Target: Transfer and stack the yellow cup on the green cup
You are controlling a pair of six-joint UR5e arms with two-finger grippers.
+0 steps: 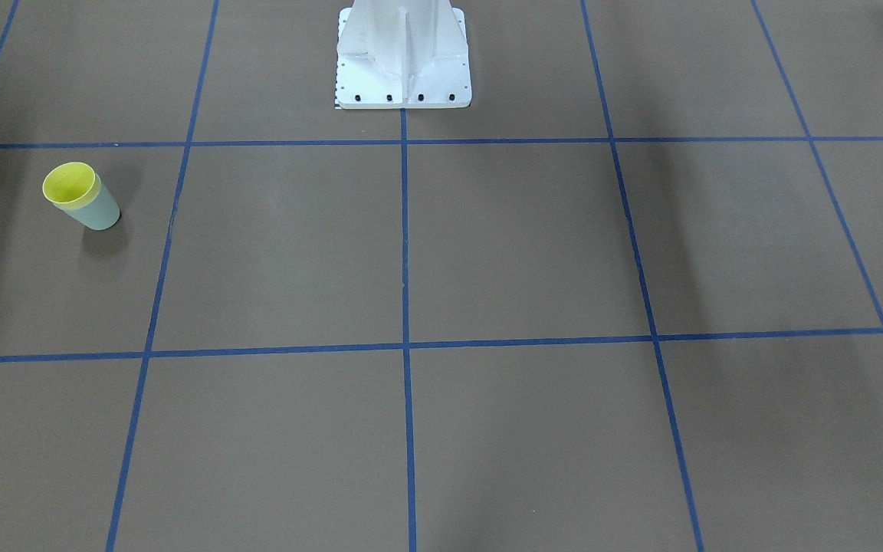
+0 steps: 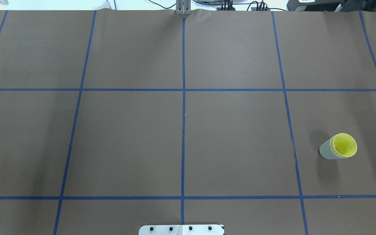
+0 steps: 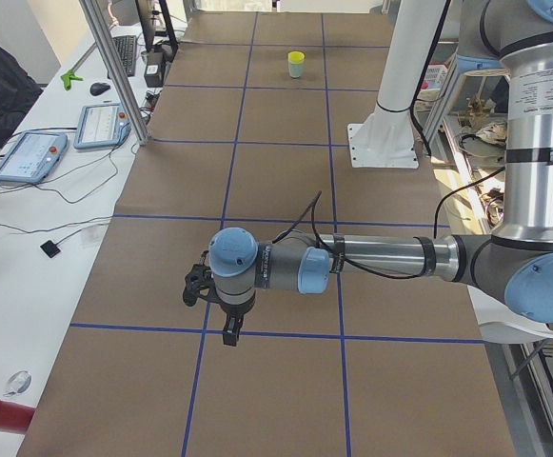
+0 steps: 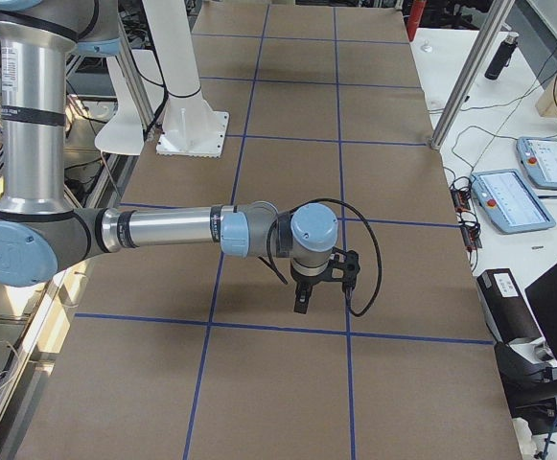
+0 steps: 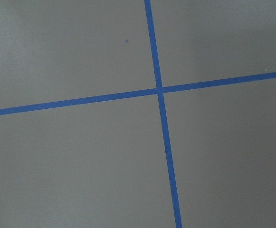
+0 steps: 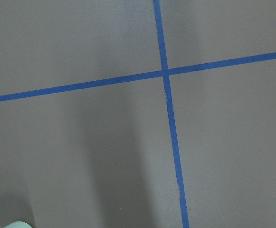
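Observation:
The yellow cup point(image 1: 70, 184) sits nested inside the green cup point(image 1: 98, 212), upright on the brown table on the robot's right side. In the overhead view the yellow cup point(image 2: 344, 144) shows its rim above the green cup point(image 2: 326, 151). The pair stands far off in the exterior left view point(image 3: 296, 63). My left gripper point(image 3: 229, 333) hangs over the table's left part, empty. My right gripper point(image 4: 301, 305) hangs near the stack, which its wrist hides in that view. I cannot tell whether either is open or shut. A pale green edge point(image 6: 16, 224) shows in the right wrist view.
The white robot pedestal point(image 1: 403, 69) stands at the table's robot-side edge. Blue tape lines point(image 2: 183, 130) mark a grid on the brown table. Tablets point(image 3: 29, 157) and cables lie on the white bench along the operators' side.

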